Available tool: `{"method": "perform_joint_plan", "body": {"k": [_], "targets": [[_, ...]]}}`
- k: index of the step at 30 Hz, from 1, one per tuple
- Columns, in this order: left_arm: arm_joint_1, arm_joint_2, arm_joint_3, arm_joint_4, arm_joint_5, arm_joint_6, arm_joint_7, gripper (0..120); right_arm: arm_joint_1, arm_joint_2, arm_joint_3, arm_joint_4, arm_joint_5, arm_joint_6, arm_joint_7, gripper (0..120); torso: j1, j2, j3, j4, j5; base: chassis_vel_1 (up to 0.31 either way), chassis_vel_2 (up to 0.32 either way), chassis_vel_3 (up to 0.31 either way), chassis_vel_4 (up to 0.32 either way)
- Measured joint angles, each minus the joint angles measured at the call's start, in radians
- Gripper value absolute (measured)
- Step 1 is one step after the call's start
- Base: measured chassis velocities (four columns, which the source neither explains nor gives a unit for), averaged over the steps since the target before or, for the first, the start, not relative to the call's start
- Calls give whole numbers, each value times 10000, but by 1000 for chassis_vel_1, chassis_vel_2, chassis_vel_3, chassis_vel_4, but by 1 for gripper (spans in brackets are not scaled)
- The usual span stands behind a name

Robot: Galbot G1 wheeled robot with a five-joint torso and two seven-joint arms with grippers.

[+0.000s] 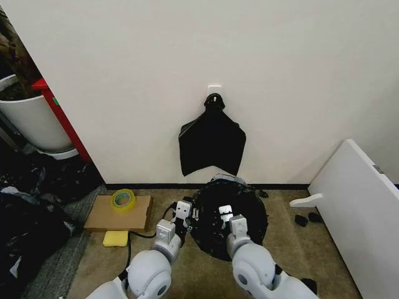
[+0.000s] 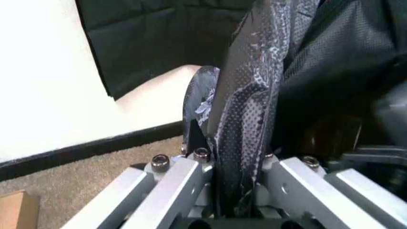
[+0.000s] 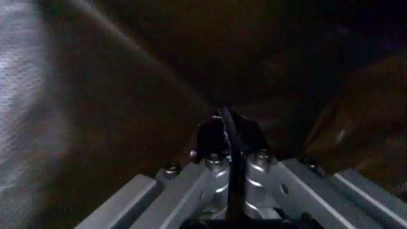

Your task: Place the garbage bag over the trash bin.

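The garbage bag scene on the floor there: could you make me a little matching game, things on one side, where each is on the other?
Things:
1. garbage bag
2. roll of tape
3. yellow sponge
4. black bundle

Places:
a. hanging on the wall above the bag
b. on the carpet just in front of the cardboard sheet
c. on top of the cardboard sheet
d. pinched at its edge by the left gripper and the right gripper

Pairs: 1-d, 2-c, 3-b, 4-a
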Motion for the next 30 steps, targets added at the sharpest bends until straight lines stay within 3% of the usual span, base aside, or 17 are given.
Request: {"method": "perform_joint_plan", "body": {"k": [8, 17, 20, 22, 30], "targets": [[34, 4, -119, -60, 28, -21, 25, 1, 17, -230, -58, -217, -257, -778, 196, 0, 0, 0, 0, -3, -1, 0, 0, 0, 0], [138, 100, -155, -177, 20, -92, 157, 1, 355, -76, 93, -710, -865, 401, -536, 0, 0, 0, 0, 0, 1, 0, 0, 0, 0], [137, 95, -194, -145, 29, -127, 158, 1, 185, -250, 139, -261, -686, 317, -473, 0, 0, 0, 0, -2, 1, 0, 0, 0, 0], [75, 81, -202, -60, 33, -155, 157, 1, -221, -568, 157, 775, -155, -113, -353, 0, 0, 0, 0, 0, 0, 0, 0, 0, 0], [-10, 131, -133, -89, 36, -188, 193, 1, -769, -978, 215, 1620, 815, -1127, -226, 0, 0, 0, -1, -2, 0, 0, 0, 0, 0]]}}
